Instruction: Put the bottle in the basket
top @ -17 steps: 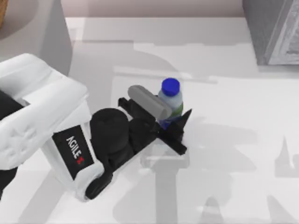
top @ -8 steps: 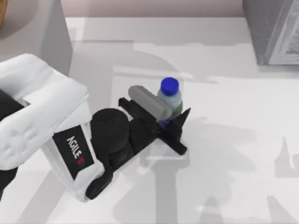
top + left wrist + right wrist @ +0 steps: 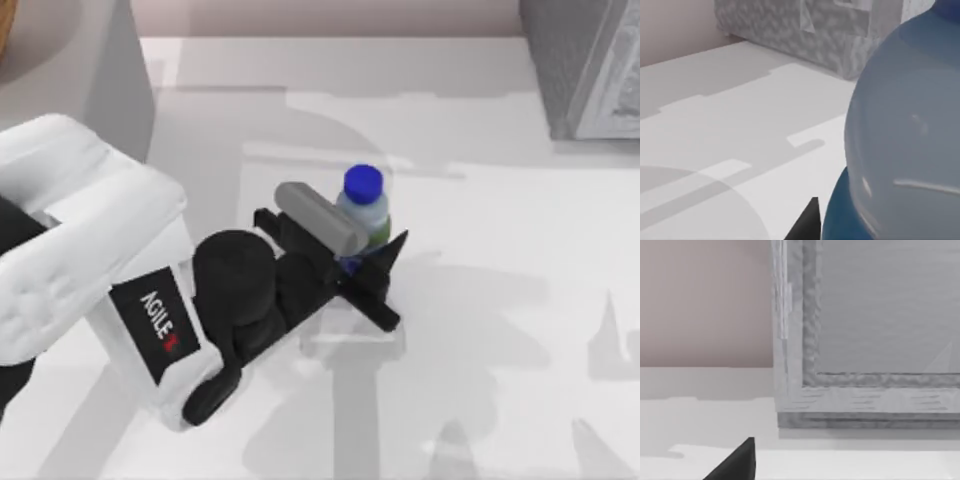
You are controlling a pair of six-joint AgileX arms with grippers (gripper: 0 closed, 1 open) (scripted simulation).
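Observation:
The bottle stands upright near the table's middle, with a bright blue cap, a pale shoulder, a green band and a dark blue label. My left gripper reaches in from the left and is shut on the bottle's lower body; one black fingertip shows on the bottle's right. In the left wrist view the bottle looms very close beside a black fingertip. The grey textured block sits at the far right corner. My right gripper is parked facing that block.
A tall grey block stands at the far left, with a brown sliver at the corner. Open white table lies between the bottle and the far right block. The left arm's white body covers the near left.
The left arm's white body has shifted slightly left. The bottle and the fingers around it have barely moved.

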